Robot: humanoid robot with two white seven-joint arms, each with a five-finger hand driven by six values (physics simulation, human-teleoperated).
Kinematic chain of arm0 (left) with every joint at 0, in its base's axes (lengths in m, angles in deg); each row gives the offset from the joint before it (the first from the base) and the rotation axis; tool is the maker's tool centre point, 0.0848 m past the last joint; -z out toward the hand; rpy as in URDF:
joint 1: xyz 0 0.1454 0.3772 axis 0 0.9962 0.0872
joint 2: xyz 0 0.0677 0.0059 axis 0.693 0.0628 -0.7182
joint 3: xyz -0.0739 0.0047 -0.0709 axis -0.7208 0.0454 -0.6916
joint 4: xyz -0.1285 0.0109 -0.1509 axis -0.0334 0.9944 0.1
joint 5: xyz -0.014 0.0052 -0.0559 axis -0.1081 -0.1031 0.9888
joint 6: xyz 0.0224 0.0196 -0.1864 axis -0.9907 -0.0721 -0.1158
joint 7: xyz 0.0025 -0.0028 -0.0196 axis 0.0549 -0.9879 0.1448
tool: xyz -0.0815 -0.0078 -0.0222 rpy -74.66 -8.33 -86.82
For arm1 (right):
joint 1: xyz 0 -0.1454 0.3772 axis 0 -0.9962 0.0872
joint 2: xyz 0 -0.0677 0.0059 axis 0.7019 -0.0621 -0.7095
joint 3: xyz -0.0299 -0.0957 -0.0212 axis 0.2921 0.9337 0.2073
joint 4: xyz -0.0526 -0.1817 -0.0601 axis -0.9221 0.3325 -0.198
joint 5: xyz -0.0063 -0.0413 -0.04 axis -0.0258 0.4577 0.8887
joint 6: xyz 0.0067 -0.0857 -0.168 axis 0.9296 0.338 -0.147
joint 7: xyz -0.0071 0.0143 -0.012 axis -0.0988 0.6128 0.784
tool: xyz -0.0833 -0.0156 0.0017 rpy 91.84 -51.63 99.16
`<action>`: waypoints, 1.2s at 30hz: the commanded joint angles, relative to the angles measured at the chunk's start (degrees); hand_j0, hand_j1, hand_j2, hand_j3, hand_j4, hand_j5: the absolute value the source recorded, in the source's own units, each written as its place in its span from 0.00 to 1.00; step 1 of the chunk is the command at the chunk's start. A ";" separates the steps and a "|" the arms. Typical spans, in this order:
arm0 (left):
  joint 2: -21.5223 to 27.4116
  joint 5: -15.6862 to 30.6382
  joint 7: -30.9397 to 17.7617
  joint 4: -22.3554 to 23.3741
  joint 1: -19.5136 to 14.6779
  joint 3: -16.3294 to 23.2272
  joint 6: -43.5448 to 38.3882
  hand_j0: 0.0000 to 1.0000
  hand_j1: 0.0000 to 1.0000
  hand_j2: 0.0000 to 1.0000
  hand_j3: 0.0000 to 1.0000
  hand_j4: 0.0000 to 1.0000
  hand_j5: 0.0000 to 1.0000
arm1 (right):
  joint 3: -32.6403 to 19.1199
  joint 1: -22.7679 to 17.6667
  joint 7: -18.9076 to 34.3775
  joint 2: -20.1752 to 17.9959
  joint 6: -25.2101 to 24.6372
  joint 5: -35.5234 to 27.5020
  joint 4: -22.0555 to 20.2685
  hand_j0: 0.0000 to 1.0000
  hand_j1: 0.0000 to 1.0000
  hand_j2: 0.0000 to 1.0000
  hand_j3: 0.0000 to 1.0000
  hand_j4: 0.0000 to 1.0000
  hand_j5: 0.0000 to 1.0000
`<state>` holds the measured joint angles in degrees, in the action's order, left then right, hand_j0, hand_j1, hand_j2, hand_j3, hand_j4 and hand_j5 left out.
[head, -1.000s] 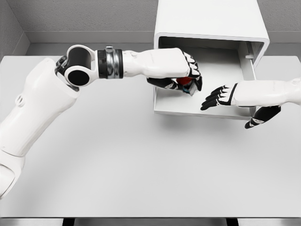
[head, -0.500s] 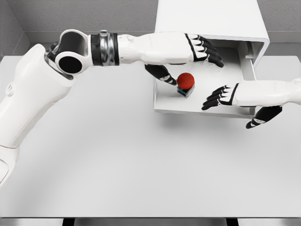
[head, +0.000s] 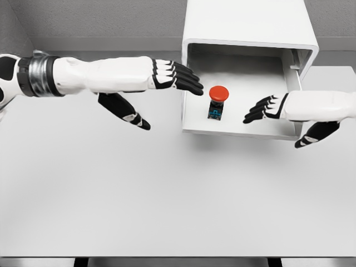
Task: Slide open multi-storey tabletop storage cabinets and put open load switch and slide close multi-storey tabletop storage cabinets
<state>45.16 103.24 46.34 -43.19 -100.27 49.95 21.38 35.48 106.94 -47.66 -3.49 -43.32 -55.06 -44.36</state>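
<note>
Standing in drawer: the load switch [head: 217,102], red button up, rests upright on the floor of the pulled-out drawer [head: 239,129], near its left wall, so the placing step looks done.
Cabinet: the white storage cabinet [head: 247,25] sits at the table's [head: 139,194] far edge, its drawer not yet closed.
Left hand: the left hand [head: 161,80] hovers level across the drawer's left wall, fingers straight and spread, holding nothing.
Right hand: the right hand [head: 278,110] reaches over the drawer's right front corner, fingers loosely parted, thumb hanging below (probably placed to push the drawer shut).
</note>
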 commanded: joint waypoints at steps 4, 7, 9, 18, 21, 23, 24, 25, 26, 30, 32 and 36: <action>6.50 2.16 0.04 -0.60 1.32 0.60 -0.21 1.00 1.00 1.00 1.00 1.00 1.00 | 0.02 -0.79 -1.74 1.16 -0.15 -0.40 -0.01 1.00 1.00 1.00 1.00 1.00 1.00; 7.11 2.25 0.04 -0.60 1.41 0.86 -0.21 1.00 1.00 1.00 1.00 1.00 1.00 | 0.02 -1.67 -1.74 1.69 -0.15 -0.40 0.08 1.00 1.00 1.00 1.00 1.00 1.00; 7.20 2.16 0.04 -0.60 2.02 0.86 -0.21 1.00 1.00 1.00 1.00 1.00 1.00 | 0.10 -1.85 -1.31 2.66 -0.15 -0.32 0.17 1.00 1.00 1.00 1.00 1.00 1.00; 8.70 1.81 0.04 0.37 3.96 0.78 -0.21 1.00 1.00 1.00 1.00 1.00 1.00 | -0.07 -2.38 -0.95 4.41 -0.15 0.39 1.31 1.00 1.00 1.00 1.00 1.00 1.00; 8.79 1.81 0.04 0.37 3.96 0.78 -0.21 1.00 1.00 1.00 1.00 1.00 1.00 | -0.16 -2.29 -1.13 4.85 -0.15 1.35 1.84 1.00 1.00 1.00 1.00 1.00 1.00; 8.79 1.81 0.04 0.37 3.87 0.78 -0.21 1.00 1.00 1.00 1.00 1.00 1.00 | -0.16 -2.20 -1.22 5.21 -0.15 1.97 1.93 1.00 1.00 1.00 1.00 1.00 1.00; 8.79 1.81 0.04 0.37 3.87 0.86 -0.21 1.00 1.00 1.00 1.00 1.00 1.00 | -0.25 -2.11 -1.22 5.21 -0.15 2.06 2.01 1.00 1.00 1.00 1.00 1.00 1.00; 8.79 1.81 0.04 0.37 3.96 0.95 -0.21 1.00 1.00 1.00 1.00 1.00 1.00 | -0.25 -2.11 -1.22 5.29 -0.15 2.06 2.10 1.00 1.00 1.00 1.00 1.00 1.00; 8.79 1.81 0.04 0.37 4.13 1.04 -0.21 1.00 1.00 1.00 1.00 1.00 1.00 | -0.25 -2.03 -1.22 5.82 -0.15 2.14 2.45 1.00 1.00 1.00 1.00 1.00 1.00; 9.22 1.72 0.04 1.33 7.03 0.34 -0.21 1.00 1.00 1.00 1.00 1.00 1.00 | -2.18 -2.02 -1.30 6.96 -0.15 4.17 3.51 1.00 1.00 1.00 1.00 1.00 1.00; 9.58 1.81 0.04 1.86 7.38 0.34 -0.21 1.00 1.00 1.00 1.00 1.00 1.00 | -2.27 -2.02 -1.30 7.32 -0.15 4.17 4.04 1.00 1.00 1.00 1.00 1.00 1.00; 9.66 1.81 0.04 1.77 7.38 0.25 -0.21 1.00 1.00 1.00 1.00 1.00 1.00 | -2.36 -2.02 -1.22 8.19 -0.15 4.34 6.85 1.00 1.00 1.00 1.00 1.00 1.00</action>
<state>54.67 104.57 46.35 -41.51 -92.89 50.30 21.33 33.38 104.92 -48.87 4.30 -43.34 -50.56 -38.83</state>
